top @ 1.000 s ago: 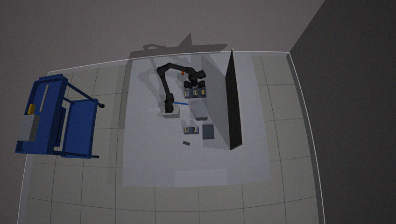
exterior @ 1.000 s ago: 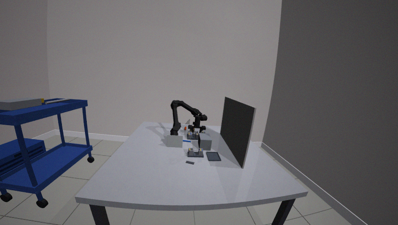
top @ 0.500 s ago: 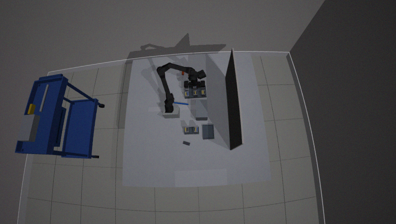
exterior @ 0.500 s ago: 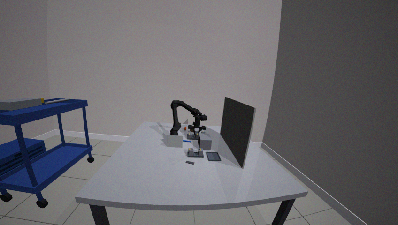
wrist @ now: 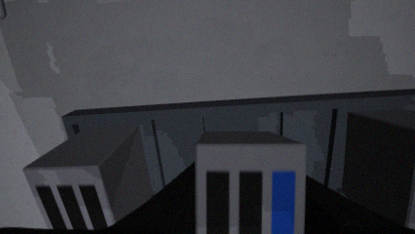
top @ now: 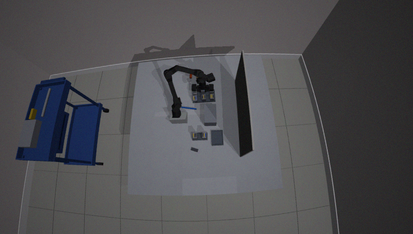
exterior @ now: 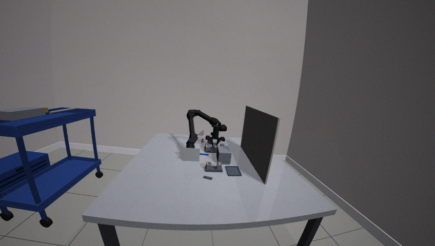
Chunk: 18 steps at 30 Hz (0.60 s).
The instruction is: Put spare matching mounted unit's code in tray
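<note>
My gripper [top: 202,90] [exterior: 215,144] [wrist: 237,169] points down over the far rack [top: 204,101] [exterior: 210,151] [wrist: 234,123]. It is shut on a light grey spare with two black stripes and one blue stripe [wrist: 250,158], the fingers on its two sides. A spare with three black stripes [wrist: 65,176] stands left of it in the wrist view; another spare [wrist: 377,161] shows only its dark side. The empty tray [top: 216,137] [exterior: 233,171] lies nearer the front. I cannot tell which unit is the mounted one, and no code is readable.
A grey box [top: 210,113] [exterior: 224,155] stands between the far rack and the tray. A small rack [top: 199,138] [exterior: 213,169] with two striped units is beside the tray. A tall dark panel [top: 244,107] [exterior: 259,143] stands to the right. A blue rod [top: 188,107] lies near the arm's base.
</note>
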Tool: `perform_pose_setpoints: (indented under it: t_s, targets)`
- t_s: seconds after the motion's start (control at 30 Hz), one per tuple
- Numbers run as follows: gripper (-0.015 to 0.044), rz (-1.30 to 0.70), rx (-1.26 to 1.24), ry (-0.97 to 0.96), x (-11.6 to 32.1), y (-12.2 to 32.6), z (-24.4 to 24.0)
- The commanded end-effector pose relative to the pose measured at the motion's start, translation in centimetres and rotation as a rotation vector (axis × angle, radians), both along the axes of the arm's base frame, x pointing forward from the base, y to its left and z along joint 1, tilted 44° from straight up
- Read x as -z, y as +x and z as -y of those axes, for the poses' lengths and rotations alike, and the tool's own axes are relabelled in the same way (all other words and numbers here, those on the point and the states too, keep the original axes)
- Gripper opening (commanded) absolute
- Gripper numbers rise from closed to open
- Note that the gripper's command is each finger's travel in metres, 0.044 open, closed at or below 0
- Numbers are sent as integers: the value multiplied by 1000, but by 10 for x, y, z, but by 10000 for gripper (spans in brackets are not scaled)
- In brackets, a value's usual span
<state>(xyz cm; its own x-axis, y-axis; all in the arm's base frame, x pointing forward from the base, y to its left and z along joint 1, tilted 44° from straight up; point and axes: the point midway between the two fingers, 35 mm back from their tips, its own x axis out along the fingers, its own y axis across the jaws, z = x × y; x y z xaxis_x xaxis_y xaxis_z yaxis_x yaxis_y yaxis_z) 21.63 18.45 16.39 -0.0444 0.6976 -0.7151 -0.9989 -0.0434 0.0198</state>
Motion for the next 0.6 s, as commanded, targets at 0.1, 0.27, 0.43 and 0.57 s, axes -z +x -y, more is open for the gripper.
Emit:
perform_pose_setpoints:
  t_s: [0.1, 0.27, 0.43, 0.57]
  targets:
    - [0, 12, 6, 2, -27, 6, 25]
    - [0, 10, 9, 4, -46, 4, 44]
    - [0, 10, 9, 5, -49, 4, 47]
    - [0, 6, 11, 1, -55, 3, 52]
